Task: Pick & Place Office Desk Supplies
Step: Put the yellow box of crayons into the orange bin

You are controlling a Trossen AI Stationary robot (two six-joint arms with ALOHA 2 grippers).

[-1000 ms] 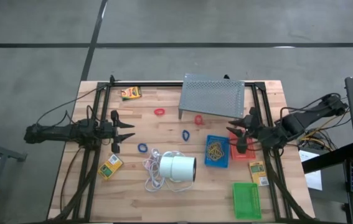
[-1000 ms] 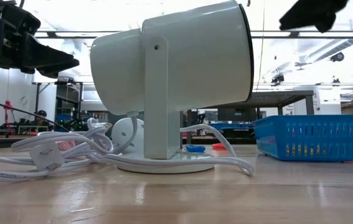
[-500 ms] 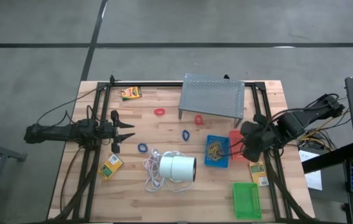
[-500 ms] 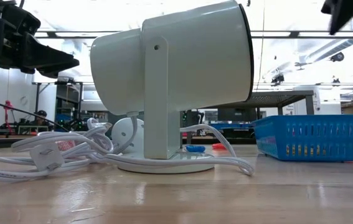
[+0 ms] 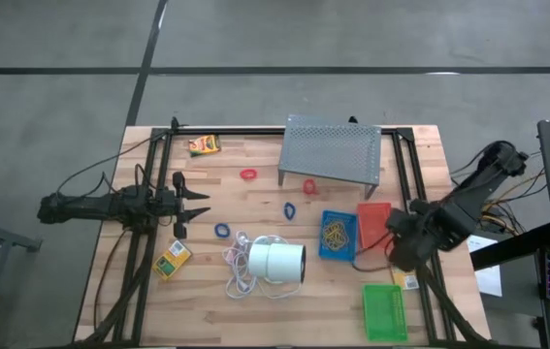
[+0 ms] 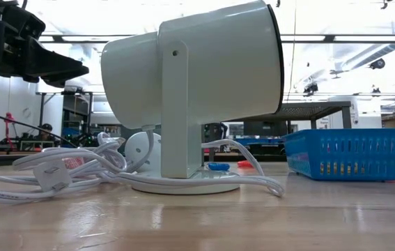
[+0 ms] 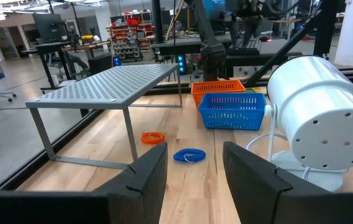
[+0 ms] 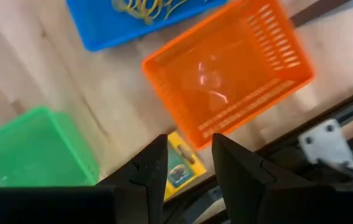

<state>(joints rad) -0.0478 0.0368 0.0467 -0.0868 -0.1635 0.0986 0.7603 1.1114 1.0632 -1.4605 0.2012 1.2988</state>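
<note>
My right gripper (image 5: 403,254) points down, open, above a yellow-orange box (image 8: 179,165) at the table's right edge, between the red tray (image 5: 373,225) and the green tray (image 5: 383,312); nothing is between its fingers. The blue tray (image 5: 338,236) holds tan rubber bands (image 5: 336,232). Red loops (image 5: 247,174) (image 5: 309,186) and blue loops (image 5: 289,209) (image 5: 221,231) lie flat on the wood. Two more boxes (image 5: 204,144) (image 5: 172,260) lie at the left. My left gripper (image 5: 193,204) waits level and open at the table's left.
A big white lamp (image 5: 276,260) with its white cord (image 5: 238,267) stands in the middle near the front. The grey perforated stand (image 5: 331,153) is at the far side. Dark frame rails (image 5: 418,184) run along both table sides.
My right gripper has swung from over the red tray toward the table's near right edge and tipped from slanting to pointing nearly straight down. It now stands over the yellow-orange box and has left the low view. Nothing on the table has moved.
</note>
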